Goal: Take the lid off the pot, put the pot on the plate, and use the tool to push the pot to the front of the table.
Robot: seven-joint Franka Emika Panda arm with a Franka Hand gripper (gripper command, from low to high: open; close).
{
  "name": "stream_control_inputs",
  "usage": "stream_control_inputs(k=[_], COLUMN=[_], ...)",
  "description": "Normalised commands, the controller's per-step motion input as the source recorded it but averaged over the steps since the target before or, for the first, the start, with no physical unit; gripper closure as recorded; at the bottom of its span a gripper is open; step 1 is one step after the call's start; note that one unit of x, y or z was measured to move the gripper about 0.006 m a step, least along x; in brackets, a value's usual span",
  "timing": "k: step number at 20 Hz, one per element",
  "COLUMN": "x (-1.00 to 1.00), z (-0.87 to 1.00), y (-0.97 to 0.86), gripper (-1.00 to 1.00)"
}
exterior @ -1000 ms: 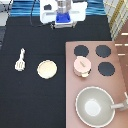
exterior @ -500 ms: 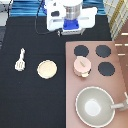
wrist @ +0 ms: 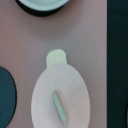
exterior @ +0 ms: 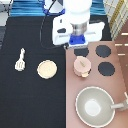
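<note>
- The gripper (exterior: 78, 42) hangs over the edge of the brown stove panel (exterior: 95, 75) nearest the exterior view's top, with nothing in its grasp that I can see.
- The pot (exterior: 82, 66) sits just toward the exterior view's bottom from the gripper, on the stove panel among the black burners (exterior: 106, 68), with the lid (exterior: 82, 64) on it.
- From the hand's own camera the lid (wrist: 61, 99) shows as a pale pink oval with a slim greenish bar for a knob, set on a slant; one pale side tab of the pot (wrist: 56, 58) pokes out beyond it.
- Whether the jaws are spread or pressed together I cannot tell; the arm's white body covers them.
- The plate (exterior: 47, 69) lies bare on the black table (exterior: 30, 100), off toward the exterior view's left from the pot and apart from it.
- The tool (exterior: 20, 59) lies further toward that left, its handle running roughly top to bottom, untouched.
- The big grey sink basin sits near the exterior view's bottom, its tap cut off at the right edge.
</note>
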Motion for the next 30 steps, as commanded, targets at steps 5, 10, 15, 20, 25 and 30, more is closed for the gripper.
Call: stream_control_inputs(k=[5, 10, 15, 20, 25, 30], x=[0.34, -0.05, -0.19, -0.13, -0.1, -0.09], z=[-0.48, -0.6, -0.6, -0.38, -0.19, -0.13], y=[0.55, 0.44, 0.38, 0.27, 0.12, 0.05], gripper=[-1.0, -1.0, -1.0, 1.0, 1.0, 1.0])
